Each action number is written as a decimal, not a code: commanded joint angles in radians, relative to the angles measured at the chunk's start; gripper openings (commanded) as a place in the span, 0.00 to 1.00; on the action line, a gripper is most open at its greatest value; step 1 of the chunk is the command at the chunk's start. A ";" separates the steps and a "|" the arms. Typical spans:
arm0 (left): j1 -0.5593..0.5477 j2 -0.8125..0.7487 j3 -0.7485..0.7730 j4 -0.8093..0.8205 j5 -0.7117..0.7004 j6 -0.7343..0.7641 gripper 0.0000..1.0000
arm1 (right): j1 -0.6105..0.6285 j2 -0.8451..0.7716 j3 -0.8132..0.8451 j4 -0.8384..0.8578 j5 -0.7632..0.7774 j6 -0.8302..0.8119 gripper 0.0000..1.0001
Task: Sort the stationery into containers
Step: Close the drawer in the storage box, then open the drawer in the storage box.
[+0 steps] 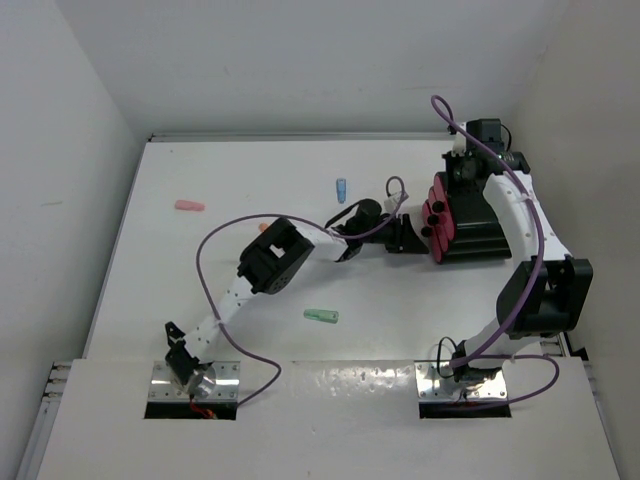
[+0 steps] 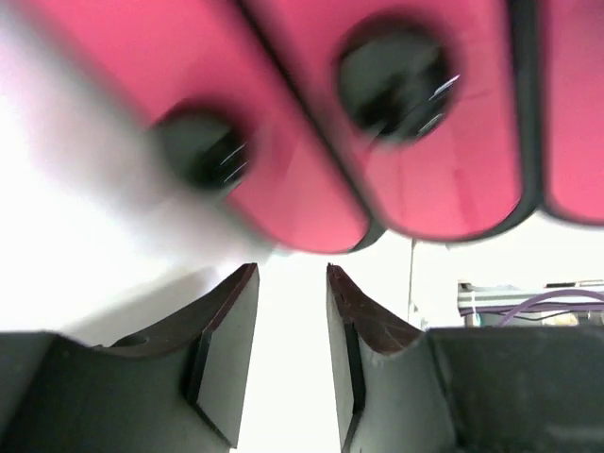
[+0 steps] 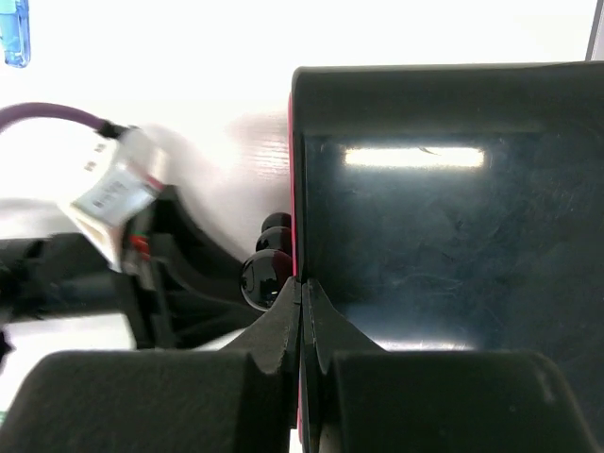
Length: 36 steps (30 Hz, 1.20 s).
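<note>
Seemingly between drawer and pick-up steps; left end effector (image 2: 291, 283) partly open, empty, magenta drawers (image 2: 453, 170) just ahead; right end effector (image 3: 300, 293) shut, empty, beside black box (image 3: 444, 236); next, probably fetching mint piece (image 1: 321, 316) well behind left end effector.

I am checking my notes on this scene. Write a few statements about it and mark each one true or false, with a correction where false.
The left gripper holds a pen. False: its jaws stand apart, empty.
The right gripper is shut. True.
The mint piece lies inside a drawer. False: it lies on the table.
The red drawers have black knobs. True.
</note>
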 commanded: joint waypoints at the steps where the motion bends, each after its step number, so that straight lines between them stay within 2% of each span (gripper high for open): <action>1: 0.077 -0.195 -0.086 0.049 -0.032 0.072 0.42 | 0.001 0.048 -0.028 -0.132 -0.009 0.013 0.00; 7: 0.167 -0.425 -0.254 -0.139 -0.039 0.281 0.52 | 0.001 0.052 0.067 -0.123 0.008 -0.045 0.00; 10: 0.223 -0.497 -0.252 -0.352 0.041 0.430 0.72 | 0.001 0.059 0.168 -0.181 0.001 -0.236 0.03; 11: 0.238 -0.502 -0.227 -0.518 0.105 0.482 0.75 | 0.001 0.055 0.201 -0.190 -0.011 -0.266 0.14; 13: 0.278 -0.532 -0.179 -0.677 0.168 0.653 0.79 | 0.013 0.033 0.220 -0.225 -0.061 -0.394 0.25; 14: 0.292 -0.561 -0.195 -0.742 0.209 0.705 0.79 | 0.026 0.023 0.222 -0.233 -0.060 -0.444 0.35; 16: 0.325 -0.617 -0.204 -0.848 0.253 0.880 0.79 | 0.082 -0.003 0.202 -0.277 -0.046 -0.610 0.43; 17: 0.332 -0.623 -0.180 -1.021 0.253 0.944 0.79 | 0.101 -0.015 0.182 -0.279 -0.028 -0.657 0.46; 18: 0.338 -0.626 -0.152 -1.111 0.250 1.080 0.79 | 0.118 -0.027 0.162 -0.279 -0.020 -0.700 0.50; 20: 0.358 -0.626 -0.088 -1.307 0.245 1.185 0.79 | 0.164 -0.058 0.092 -0.247 0.024 -0.797 0.50; 22: 0.385 -0.655 -0.106 -1.362 0.253 1.256 0.79 | 0.207 -0.061 0.047 -0.221 0.067 -0.861 0.48; 26: 0.488 -0.776 -0.247 -1.278 0.365 1.204 0.80 | 0.256 -0.015 0.029 -0.230 0.089 -0.949 0.43; 31: 0.576 -0.796 -0.261 -1.357 0.454 1.268 0.80 | 0.264 0.042 0.029 -0.222 0.095 -1.055 0.43; 36: 0.632 -0.806 -0.299 -1.328 0.500 1.255 0.79 | 0.258 0.080 0.015 -0.212 0.106 -1.160 0.46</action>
